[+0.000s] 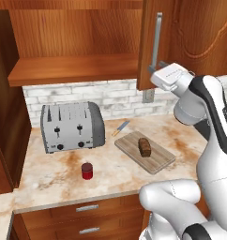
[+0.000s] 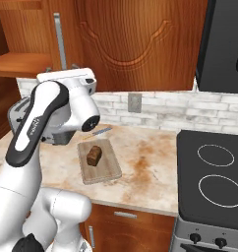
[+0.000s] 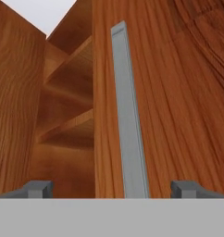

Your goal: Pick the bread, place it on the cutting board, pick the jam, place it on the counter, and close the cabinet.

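Though unlabelled, open claw before cabinet handle.

Kitchen: toaster, stove, counter

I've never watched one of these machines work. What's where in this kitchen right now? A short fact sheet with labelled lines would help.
bread: lying on the cutting board
jam: upright on the counter, in front of the toaster
cabinet: open, shelf bare
cabinet door: swung out, silver handle facing the hand
gripper: open, holding nothing, fingers either side of the handle
knife: on the counter behind the board
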Robot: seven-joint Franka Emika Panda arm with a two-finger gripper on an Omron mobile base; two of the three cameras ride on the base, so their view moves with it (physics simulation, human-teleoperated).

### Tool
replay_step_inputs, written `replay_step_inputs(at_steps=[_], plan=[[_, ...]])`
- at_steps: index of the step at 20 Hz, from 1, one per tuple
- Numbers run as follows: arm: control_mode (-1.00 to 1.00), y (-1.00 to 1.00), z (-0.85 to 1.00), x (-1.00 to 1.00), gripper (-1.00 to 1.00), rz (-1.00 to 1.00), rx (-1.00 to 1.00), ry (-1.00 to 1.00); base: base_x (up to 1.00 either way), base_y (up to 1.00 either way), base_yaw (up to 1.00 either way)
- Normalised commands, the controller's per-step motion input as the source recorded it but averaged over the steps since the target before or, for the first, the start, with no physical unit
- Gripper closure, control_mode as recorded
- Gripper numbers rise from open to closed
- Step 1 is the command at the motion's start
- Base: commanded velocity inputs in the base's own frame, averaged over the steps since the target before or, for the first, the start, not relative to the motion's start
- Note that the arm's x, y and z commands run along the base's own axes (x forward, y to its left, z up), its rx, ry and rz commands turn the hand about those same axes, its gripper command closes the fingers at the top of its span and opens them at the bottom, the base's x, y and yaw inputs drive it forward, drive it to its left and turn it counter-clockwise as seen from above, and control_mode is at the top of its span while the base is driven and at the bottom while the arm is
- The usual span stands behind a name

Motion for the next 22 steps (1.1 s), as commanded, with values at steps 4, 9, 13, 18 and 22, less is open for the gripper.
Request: replay_step_inputs(at_steps=[4,9,13,18,22], plan=[[-1.0,0.21,0.0,0.23,-1.0,-0.06,0.0,0.0,0.0,0.0,0.0],[-1.0,0.19,0.0,0.23,-1.0,-0.06,0.0,0.0,0.0,0.0,0.0],[-1.0,0.17,0.0,0.25,-1.0,-0.06,0.0,0.0,0.0,0.0,0.0],[-1.0,0.12,0.0,0.23,-1.0,-0.07,0.0,0.0,0.0,0.0,0.0],[-1.0,0.12,0.0,0.21,-1.0,-0.08,0.0,0.0,0.0,0.0,0.0]])
